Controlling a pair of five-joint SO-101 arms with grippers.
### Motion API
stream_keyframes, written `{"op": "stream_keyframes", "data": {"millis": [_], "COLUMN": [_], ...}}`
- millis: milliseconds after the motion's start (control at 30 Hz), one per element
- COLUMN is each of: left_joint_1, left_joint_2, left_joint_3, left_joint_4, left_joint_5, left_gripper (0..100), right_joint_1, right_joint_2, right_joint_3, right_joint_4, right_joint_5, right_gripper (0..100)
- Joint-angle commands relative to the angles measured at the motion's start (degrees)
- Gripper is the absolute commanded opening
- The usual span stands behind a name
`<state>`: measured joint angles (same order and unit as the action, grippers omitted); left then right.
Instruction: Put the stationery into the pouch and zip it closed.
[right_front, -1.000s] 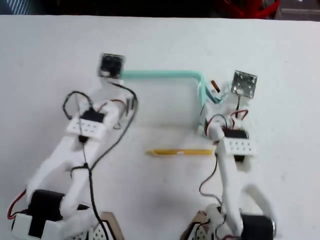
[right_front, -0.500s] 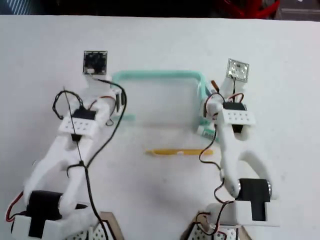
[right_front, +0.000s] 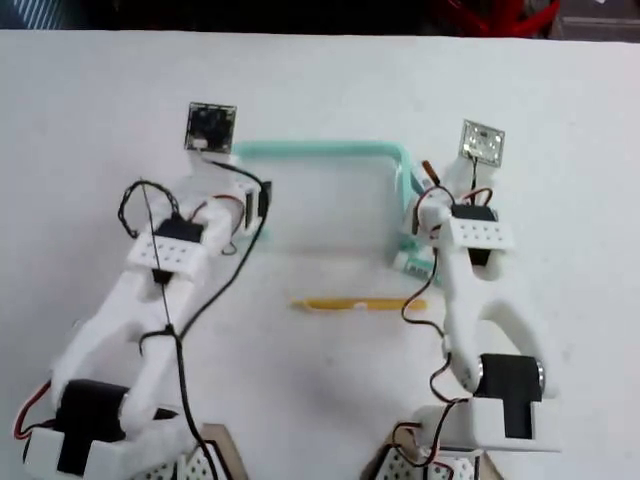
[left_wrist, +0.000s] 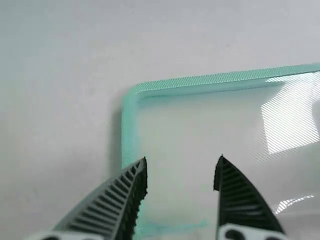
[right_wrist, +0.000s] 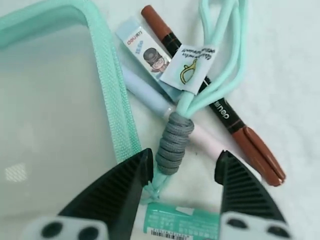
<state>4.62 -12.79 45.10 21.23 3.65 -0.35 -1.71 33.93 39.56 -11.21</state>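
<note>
Left hand: My left hand (left_wrist: 181, 165) is open, fingers apart, with nothing in it. It hangs over the left edge of the pouch (right_front: 320, 200).
Right hand: My right hand (right_wrist: 186, 157) is open too, and holds nothing. It hangs over the cord (right_wrist: 172, 142) at the right edge of the pouch.
Pouch: It lies flat on the desk (right_front: 100, 80) between my two arms. I see nothing inside it.
Pens: A brown pen (right_wrist: 220, 107) and a blue pen (right_wrist: 145, 92) lie on the desk just right of the pouch, under the cord.
Pencil: A yellow pencil (right_front: 358, 303) lies on the desk, near side of the pouch, apart from it.
Just changed: Half a second ago my left arm was more to the left. It has swung back right, over the pouch edge. My right arm has hardly moved since then.
Same as before: The pouch and pencil lie where they were.
What it means: I think I am only lining up. Nothing is packed yet, and the zip comes last.
</note>
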Motion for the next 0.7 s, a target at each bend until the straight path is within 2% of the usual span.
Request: {"op": "stream_keyframes", "data": {"millis": [0,100,300,367,500,667], "left_joint_1": [0.75,0.75,0.66,0.66,0.84,0.84], "left_joint_2": [-0.22,-0.22,-0.22,-0.22,-0.22,-0.22], "left_joint_3": [-2.37,-2.37,-2.37,-2.37,-2.37,-2.37], "left_joint_4": [-1.05,-1.05,-1.05,-1.05,-1.05,-1.05], "left_joint_5": [-0.79,-0.79,-0.62,-0.62,-0.62,-0.79], "left_gripper": [23,23,23,23,23,23], "right_joint_1": [0.22,0.22,0.22,0.22,0.22,0.22], "right_joint_2": [0.31,3.82,8.66,9.1,9.19,9.1], "right_joint_3": [-2.37,-3.78,-9.85,-10.2,-10.29,-10.37], "right_joint_4": [-1.19,-2.24,2.59,2.51,2.33,2.51], "right_joint_5": [-0.35,-0.26,0.09,0.18,0.18,0.18], "right_gripper": [21.2,21.2,21.1,17.6,3.8,1.8]}}
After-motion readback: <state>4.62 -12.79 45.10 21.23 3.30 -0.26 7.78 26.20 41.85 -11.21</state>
